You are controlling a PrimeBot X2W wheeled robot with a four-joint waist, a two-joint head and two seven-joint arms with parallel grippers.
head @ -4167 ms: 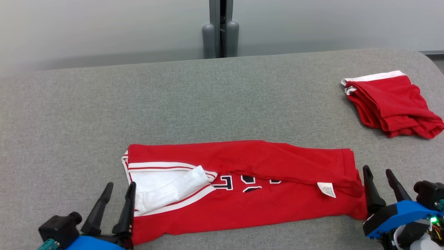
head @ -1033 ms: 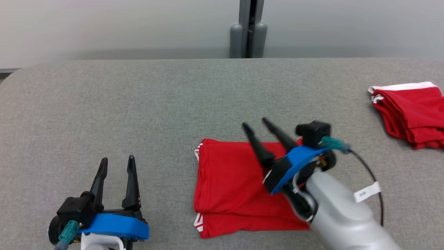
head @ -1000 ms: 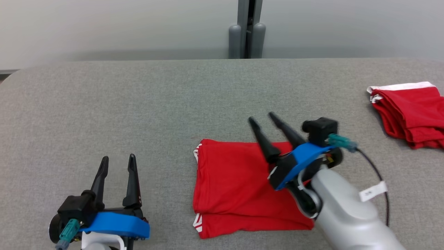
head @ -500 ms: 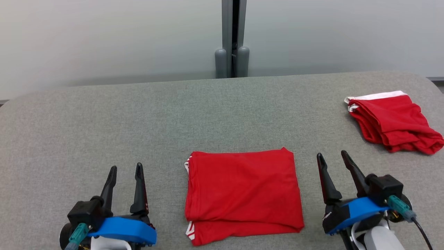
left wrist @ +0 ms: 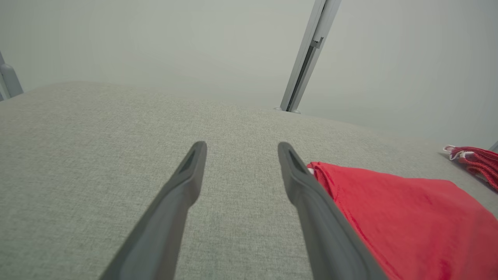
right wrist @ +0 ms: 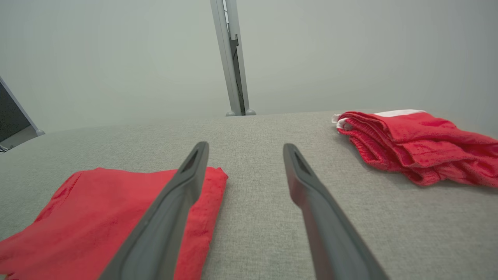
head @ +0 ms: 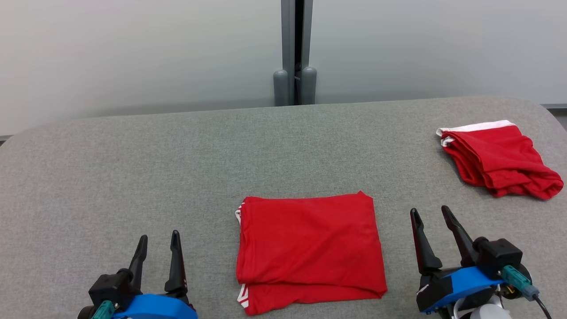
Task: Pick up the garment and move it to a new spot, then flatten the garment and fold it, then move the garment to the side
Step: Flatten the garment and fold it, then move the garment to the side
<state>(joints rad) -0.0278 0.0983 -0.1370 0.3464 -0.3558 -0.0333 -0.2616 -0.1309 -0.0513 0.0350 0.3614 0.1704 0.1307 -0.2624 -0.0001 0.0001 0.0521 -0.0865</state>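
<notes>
The garment (head: pixel 310 250) is a red shirt with white trim, folded into a flat square near the table's front middle; it also lies at the right of the left wrist view (left wrist: pixel 408 217) and the lower left of the right wrist view (right wrist: pixel 97 217). My left gripper (head: pixel 158 237) stands open at the lower left, apart from the garment, nothing between its fingers (left wrist: pixel 183 186). My right gripper (head: pixel 429 212) stands open at the lower right, just past the garment's right edge, holding nothing, its fingers (right wrist: pixel 307 182) above bare table.
A second folded red garment with a white band (head: pixel 498 159) lies at the far right of the grey felt table (head: pixel 177 168), seen too in the right wrist view (right wrist: pixel 412 144). A grey post (head: pixel 294 48) stands behind the table's back edge against a pale wall.
My right arm has drawn back off the folded garment to the lower right. The left gripper stays low at the left. The head camera has shifted, so the whole picture moved.
</notes>
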